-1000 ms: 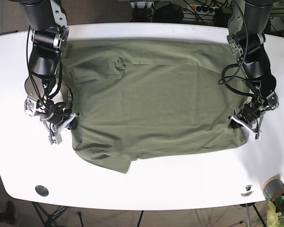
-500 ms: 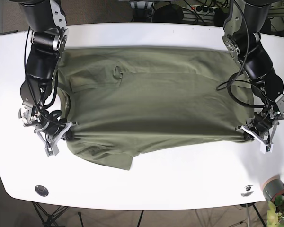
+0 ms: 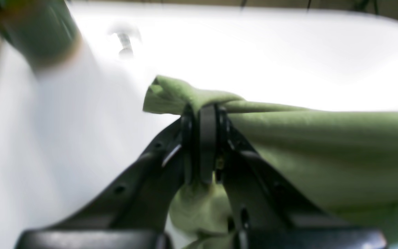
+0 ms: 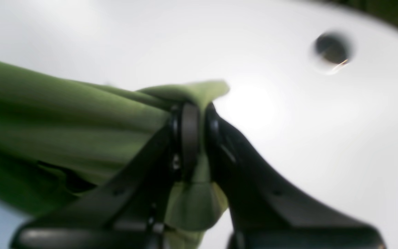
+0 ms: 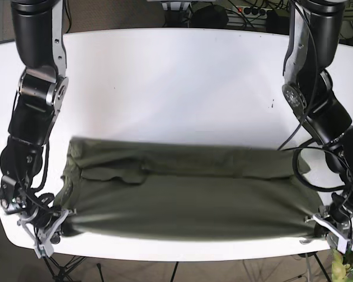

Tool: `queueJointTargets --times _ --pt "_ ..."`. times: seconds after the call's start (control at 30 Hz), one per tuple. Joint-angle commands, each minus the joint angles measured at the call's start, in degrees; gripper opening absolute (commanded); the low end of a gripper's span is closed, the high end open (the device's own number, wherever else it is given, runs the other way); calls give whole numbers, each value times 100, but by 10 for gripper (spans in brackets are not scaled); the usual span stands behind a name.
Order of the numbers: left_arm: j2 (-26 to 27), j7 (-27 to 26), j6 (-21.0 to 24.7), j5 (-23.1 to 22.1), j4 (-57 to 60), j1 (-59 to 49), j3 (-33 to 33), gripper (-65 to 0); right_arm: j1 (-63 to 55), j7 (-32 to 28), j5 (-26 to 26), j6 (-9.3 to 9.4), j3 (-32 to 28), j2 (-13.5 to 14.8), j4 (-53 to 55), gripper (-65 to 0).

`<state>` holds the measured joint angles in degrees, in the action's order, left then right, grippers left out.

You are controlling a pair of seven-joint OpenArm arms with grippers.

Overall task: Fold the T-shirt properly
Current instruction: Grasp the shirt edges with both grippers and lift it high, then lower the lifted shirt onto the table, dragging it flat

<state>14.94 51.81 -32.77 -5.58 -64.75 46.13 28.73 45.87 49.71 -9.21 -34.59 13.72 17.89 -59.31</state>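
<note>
Pinching a bunched corner of the olive T-shirt (image 3: 323,145), the left gripper (image 3: 204,138) fills the left wrist view: its black jaws are pressed together with a fold of cloth squeezed between them, some fabric poking out above and a wad hanging below. Behind it lies the white table (image 3: 271,52), very bright, with a small blurred round fitting (image 3: 124,38) and a dark blurred cylinder (image 3: 33,31) at the upper left. No writing or label can be read here

From the right wrist view, the right gripper (image 4: 190,138) is likewise clamped on a corner of the shirt, the cloth running off to the left in long taut folds and a flap hanging between the fingers. A dark round hole (image 4: 332,48) in the table shows at the upper right. No print shows on the fabric

Seen from the base view, the T-shirt (image 5: 188,191) is held up, stretched above the near half of the table (image 5: 176,76), its front edge pulled straight close to the table's near rim between the two grippers. The right gripper (image 5: 47,226) holds the corner on this view's left, the left gripper (image 5: 329,226) the corner on this view's right. No logo or text is legible anywhere
</note>
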Motion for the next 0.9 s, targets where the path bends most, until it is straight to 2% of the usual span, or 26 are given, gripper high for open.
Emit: queueJointTargets --times 0.0,0.13,0.27,0.37,0.43,0.5,0.63,0.77,0.87 --pt "102 -148 38 -70 -105 666 -205 -650 736 9 -68 -18 -215 211 -131 -629" --pt "198 -148 38 -97 -105 1255 -337 -650 1369 106 -68 -18 -391 237 -131 -629" --pt "225 -148 38 -97 -140 1818 -434 -650 2125 448 -68 -18 -514 281 -131 -629" --pt "234 -148 38 -97 -149 2108 -434 -650 2547 677 -59 -159 -523 281 -139 -629" --pt "357 -148 29 -97 -167 2222 -434 -650 2794 897 -41 -335 -506 299 -139 -629" --pt "436 -148 29 -97 -281 2231 -434 -650 2893 1134 -59 -422 -488 396 -166 -629" --pt "471 -148 12 -97 -597 1932 -434 -650 2688 1477 -68 -458 -470 510 -737 -629" --pt "480 -148 -6 -97 -1011 1370 -425 -650 1914 1732 -68 -537 -470 536 -1783 -629" --pt "576 -148 -217 -105 -1266 807 -425 -650 1097 1855 -68 -537 -462 536 -2645 -629"
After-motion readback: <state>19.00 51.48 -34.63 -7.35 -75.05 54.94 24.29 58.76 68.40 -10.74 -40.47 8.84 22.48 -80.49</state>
